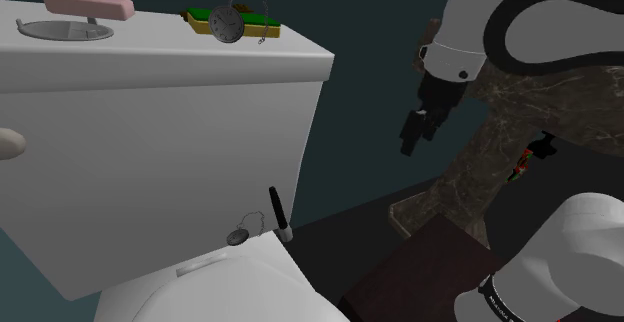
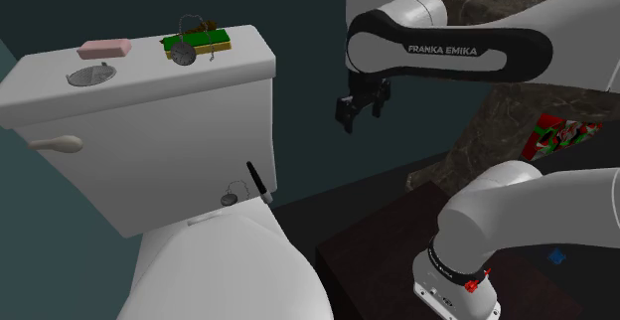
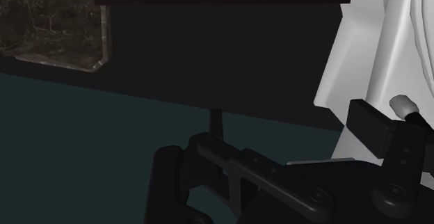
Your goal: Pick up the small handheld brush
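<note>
The small brush [image 1: 279, 214], a thin black stick with a pale tip, stands tilted on the back of the white toilet's lid [image 1: 215, 290], leaning against the front of the tank [image 1: 150, 160]; the second exterior view shows it the same way [image 2: 257, 183]. Just beside it lies a small round grey thing on a chain [image 1: 238, 235]. The flat tank top holds a pink block [image 1: 88, 5] above a grey round disc [image 1: 65, 30], and near the other end a pocket watch [image 1: 227, 23] lying on a green and yellow pad [image 1: 265, 25]. The gripper [image 1: 413, 140] hangs in the air off the tank's side, well apart from the brush and holding nothing; the second exterior view shows its fingers [image 2: 345, 117] standing apart. That view also shows the pale flush lever [image 2: 60, 143] and a red and green thing [image 2: 551, 134] below the dark marbled tabletop [image 2: 497, 139]. The wrist view looks past the gripper at the toilet's white side [image 3: 375, 49] and a corner of the tabletop [image 3: 55, 28].
</note>
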